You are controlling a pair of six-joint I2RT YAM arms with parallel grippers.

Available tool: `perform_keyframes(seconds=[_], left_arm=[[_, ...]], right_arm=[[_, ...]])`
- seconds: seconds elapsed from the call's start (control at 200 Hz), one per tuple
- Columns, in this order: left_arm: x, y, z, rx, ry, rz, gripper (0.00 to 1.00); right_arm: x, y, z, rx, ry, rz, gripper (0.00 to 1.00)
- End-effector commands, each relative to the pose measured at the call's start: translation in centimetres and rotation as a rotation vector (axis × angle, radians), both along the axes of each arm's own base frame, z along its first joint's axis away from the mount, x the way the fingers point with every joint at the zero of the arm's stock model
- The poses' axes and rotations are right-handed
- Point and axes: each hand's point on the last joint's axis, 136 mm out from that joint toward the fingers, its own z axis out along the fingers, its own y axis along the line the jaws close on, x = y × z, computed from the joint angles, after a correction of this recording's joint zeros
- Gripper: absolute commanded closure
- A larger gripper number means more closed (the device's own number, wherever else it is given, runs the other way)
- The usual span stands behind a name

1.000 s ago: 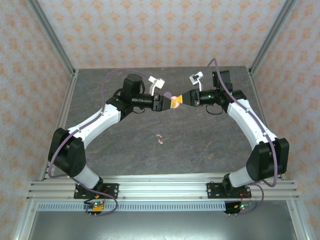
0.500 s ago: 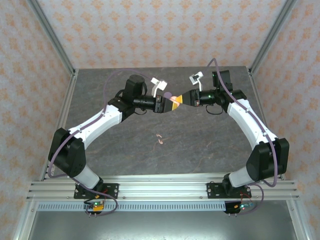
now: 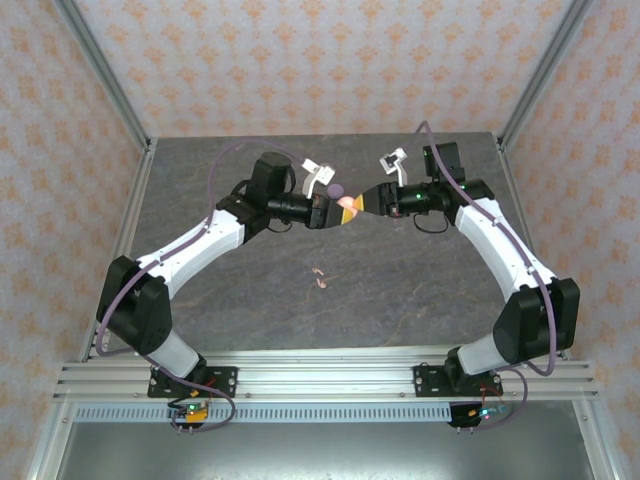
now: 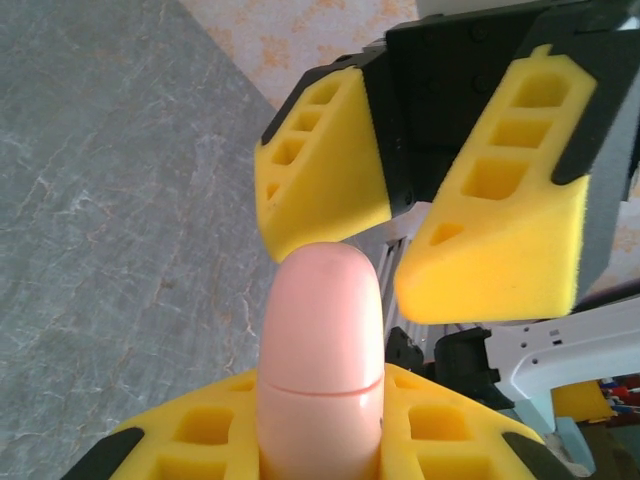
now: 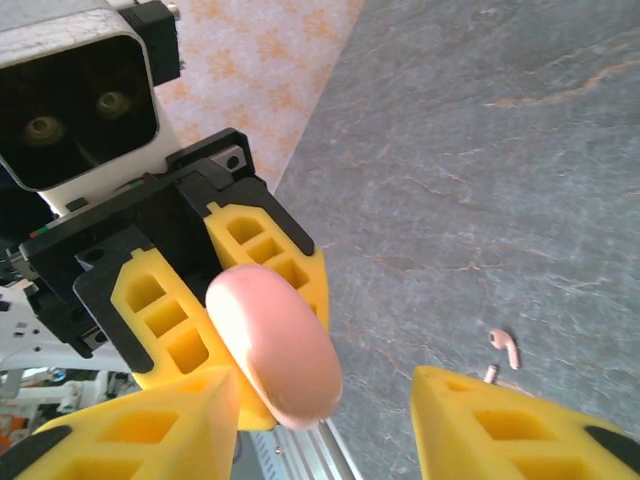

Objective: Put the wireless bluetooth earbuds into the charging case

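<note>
**Left tool grips pink case, right tool open at its tip**

Above the grey surface (image 3: pixel 400 290) the two arms meet nose to nose. The left tool (image 3: pixel 338 209) reaches in from 9 o'clock and the right tool (image 5: pixel 325 392) from 3 o'clock. The left tool's yellow fingers are clamped on a pink case (image 4: pixel 322 340). The case's lid is closed along a thin seam, and its free end points at the other arm. The right tool stands part open, one finger on each side of that free end. One finger is clear of the case; whether the other touches it cannot be told. Two tiny earbuds (image 5: pixel 507 347), at least one of them pale pink, lie loose on the surface at 6 o'clock of the tools, well apart from the case.
</note>
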Motion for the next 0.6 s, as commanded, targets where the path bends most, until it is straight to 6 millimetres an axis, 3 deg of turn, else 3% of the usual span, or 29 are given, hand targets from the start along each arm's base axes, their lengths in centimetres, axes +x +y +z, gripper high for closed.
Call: perform_keyframes(seconds=[0.0, 0.165, 0.285, 0.596], left_arm=[[-0.3, 0.2, 2.1, 0.003, -0.131, 0.019, 0.85], [-0.3, 0.6, 2.8, -0.031, -0.313, 0.062, 0.86], [-1.4, 0.5, 3.0, -0.041, -0.455, 0.024, 0.86], [-2.2, 0.2, 3.0, -0.040, -0.551, 0.008, 0.88]], right_arm=[[-0.6, -0.8, 1.6, -0.048, -0.067, -0.044, 0.49], [-1.7, -1.1, 2.5, -0.043, -0.080, -0.053, 0.48], [-2.5, -1.4, 3.0, -0.043, -0.094, -0.060, 0.48], [-4.1, -0.3, 2.6, -0.069, -0.099, -0.014, 0.47]])
